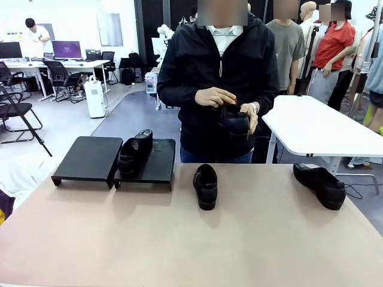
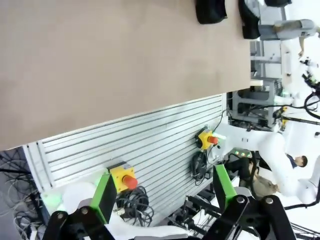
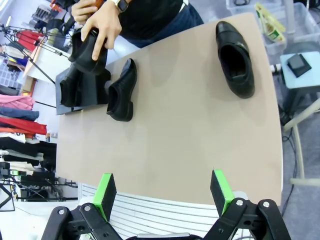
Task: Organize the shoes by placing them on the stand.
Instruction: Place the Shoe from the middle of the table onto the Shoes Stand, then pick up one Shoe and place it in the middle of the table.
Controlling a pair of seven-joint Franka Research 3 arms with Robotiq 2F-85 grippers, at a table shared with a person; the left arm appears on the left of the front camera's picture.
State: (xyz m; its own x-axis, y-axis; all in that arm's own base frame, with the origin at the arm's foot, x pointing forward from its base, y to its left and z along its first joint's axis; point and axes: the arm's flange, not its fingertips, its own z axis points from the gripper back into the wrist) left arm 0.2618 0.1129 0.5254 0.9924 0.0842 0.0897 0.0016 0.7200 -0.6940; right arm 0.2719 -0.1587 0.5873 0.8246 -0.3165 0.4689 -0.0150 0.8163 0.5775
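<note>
While the person's hands [image 1: 216, 98] hold the fourth shoe [image 1: 234, 122]: a reaching arm could hit them.
Stand [image 1: 90, 156]: one shoe [image 1: 134, 152] on it; a nudge could tip it off.
Table [image 1: 179, 239]: middle shoe [image 1: 206, 186], right shoe [image 1: 320, 185].
Left end effector [image 2: 165, 192], right end effector [image 3: 165, 191]: wide, empty.

No text, label, brand mark or number can be read on anything here. The lit screens [image 1: 66, 49] at the back of the room are too small and blurred to read.
</note>
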